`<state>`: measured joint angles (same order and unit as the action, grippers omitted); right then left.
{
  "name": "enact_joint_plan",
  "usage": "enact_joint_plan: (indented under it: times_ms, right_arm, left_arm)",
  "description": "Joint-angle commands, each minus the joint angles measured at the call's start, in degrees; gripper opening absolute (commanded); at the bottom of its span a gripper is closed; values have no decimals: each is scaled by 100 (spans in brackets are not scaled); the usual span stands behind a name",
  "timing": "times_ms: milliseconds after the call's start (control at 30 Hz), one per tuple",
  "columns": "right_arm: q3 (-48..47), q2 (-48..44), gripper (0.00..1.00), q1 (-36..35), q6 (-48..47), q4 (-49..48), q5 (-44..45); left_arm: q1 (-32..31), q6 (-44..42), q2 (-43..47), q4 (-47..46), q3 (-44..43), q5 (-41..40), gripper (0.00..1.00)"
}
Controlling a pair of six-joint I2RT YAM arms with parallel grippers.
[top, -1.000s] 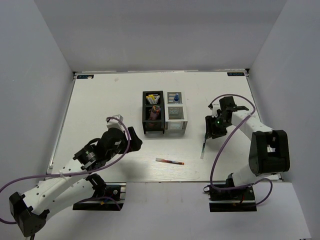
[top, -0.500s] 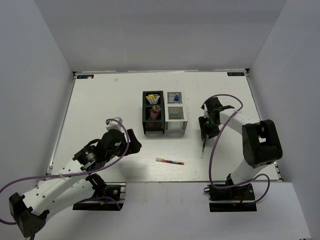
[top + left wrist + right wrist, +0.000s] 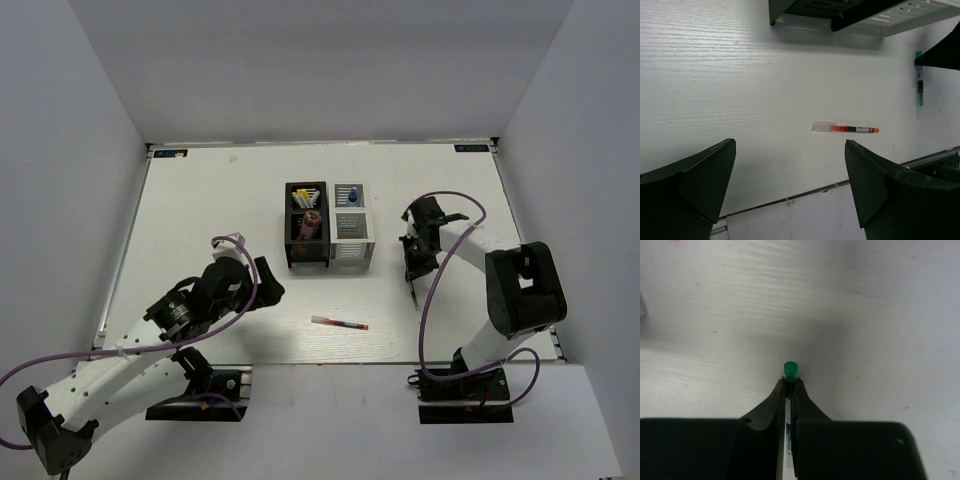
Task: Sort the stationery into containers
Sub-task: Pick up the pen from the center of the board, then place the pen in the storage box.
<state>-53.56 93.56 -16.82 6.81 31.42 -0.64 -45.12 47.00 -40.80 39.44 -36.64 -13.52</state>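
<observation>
Grips the slim dark green pen (image 3: 790, 369) tight in the right gripper (image 3: 789, 382), right of the joined black and white slotted boxes (image 3: 328, 238). Holds the left gripper (image 3: 790, 144) wide, near the slim red pen (image 3: 847, 128).

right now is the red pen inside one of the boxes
No, the red pen lies flat on the table, in front of the boxes and apart from them.

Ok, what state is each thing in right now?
Left gripper: open, holding nothing.
Right gripper: shut on the slim green pen.
Slim red pen: lying loose on the white table.
Yellow-tipped white sticks: in the black slotted box, far compartment.
Pink stubby cylinder: same box, near compartment.
Blue-capped clear bottle: in the white slotted box, far compartment.
</observation>
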Motion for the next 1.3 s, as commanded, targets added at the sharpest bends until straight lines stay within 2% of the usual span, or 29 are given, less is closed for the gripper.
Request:
enact_joint_plan:
  times_ms: [0, 100, 200, 367, 400, 467, 500, 600, 633, 700, 733, 833, 900, 1067, 1233, 1267]
  right_arm:
    - [-260, 57, 0, -6, -109, 285, -717]
    - [-804, 75, 0, 12, -443, 478, -1016]
    - [-1779, 22, 0, 90, -961, 733, -1201]
    - [-3299, -321, 0, 197, -1568, 804, -1824]
    - [-3849, -321, 0, 223, -1682, 900, -2252]
    - [-4126, -294, 0, 214, -1709, 919, -2579]
    - [-4301, -242, 0, 188, -1657, 840, -3181]
    - [-4269, -171, 0, 144, -1534, 375, -3801]
    - [-4207, -171, 0, 109, -1481, -235, -4307]
    - [-3778, -189, 0, -5, -1411, -722, -4775]
    - [-3663, -206, 0, -93, -1254, -1499, -4874]
    - [-3223, -15, 0, -190, -1008, -2460, -5235]
    - [-3187, 127, 0, -251, -1015, -2745, -5533]
    - [-2977, 470, 0, -357, -1279, -3535, -5482]
    - [-2757, 663, 0, -331, -1410, -3511, -5429]
    - [-2608, 672, 15, -331, -1584, -3476, -5394]
  left_arm:
    - [-14, -25, 20, -59, -229, 305, 100]
    - [-14, -77, -86, -138, -229, 507, 100]
    - [-14, -77, -226, -419, -168, 928, 100]
    - [-14, 168, -280, -692, 52, 1176, 100]
    - [-14, 221, -280, -797, 148, 1237, 100]
    - [-14, 379, -280, -990, 228, 1299, 100]
    - [-14, 432, -332, -1061, 297, 1377, 100]
    - [-14, 722, -587, -1211, 351, 1457, 100]
    - [-14, 827, -666, -1211, 351, 1457, 100]
    - [-14, 1125, -902, -1158, 281, 1457, 100]
    - [-14, 1188, -965, -1158, 228, 1457, 100]
    - [-66, 1382, -1079, -1324, 228, 1518, 100]
    - [-67, 1434, -1080, -1404, 228, 1519, 100]
    - [-67, 1434, -1132, -1404, 289, 1519, 100]
    - [-67, 1487, -1140, -1456, 289, 1466, 100]
    - [-67, 1487, -1141, -1457, 289, 1466, 100]
